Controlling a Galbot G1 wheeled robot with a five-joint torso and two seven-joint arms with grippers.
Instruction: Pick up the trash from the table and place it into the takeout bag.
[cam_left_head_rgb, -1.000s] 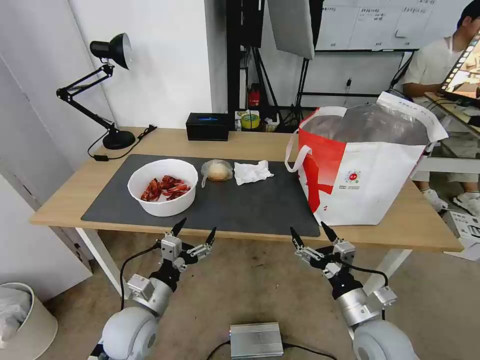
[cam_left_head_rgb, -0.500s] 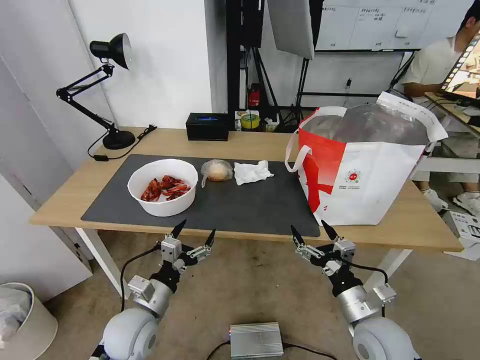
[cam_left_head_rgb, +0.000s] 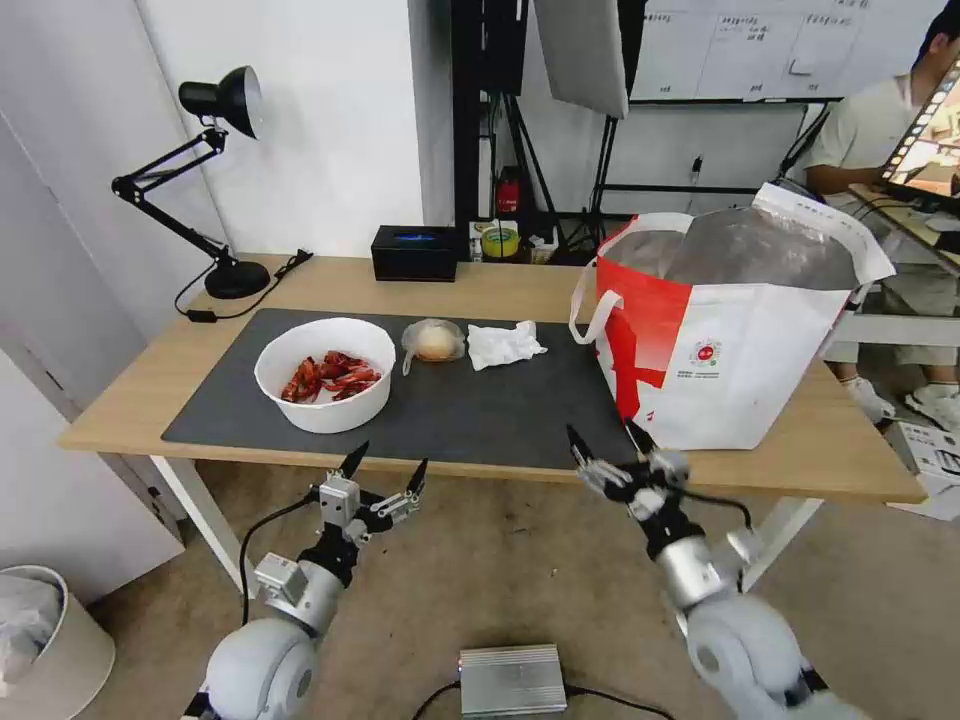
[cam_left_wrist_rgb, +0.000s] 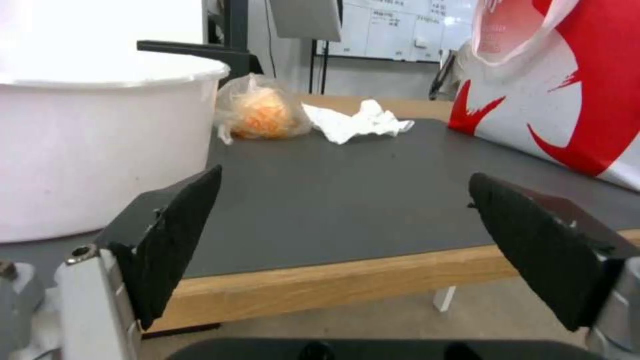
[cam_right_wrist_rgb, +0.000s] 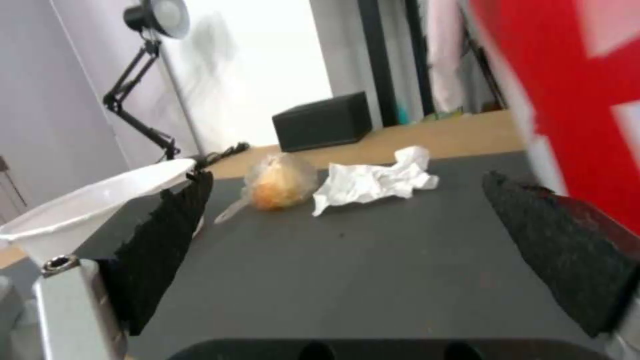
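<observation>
While both arms reach toward the table's (cam_left_head_rgb: 480, 285) near edge, bare grey mat (cam_left_head_rgb: 480, 410) lies ahead of their fingers. Left gripper (cam_left_head_rgb: 383, 468), fingers spread and empty, sits just below the edge, white bowl (cam_left_head_rgb: 325, 385) of crayfish shells beyond. Bagged bun (cam_left_head_rgb: 434, 341) and crumpled tissue (cam_left_head_rgb: 505, 343) lie farther ahead. Right gripper (cam_left_head_rgb: 608, 445), likewise spread and empty, overlaps the edge beside the takeout bag (cam_left_head_rgb: 730, 340).
</observation>
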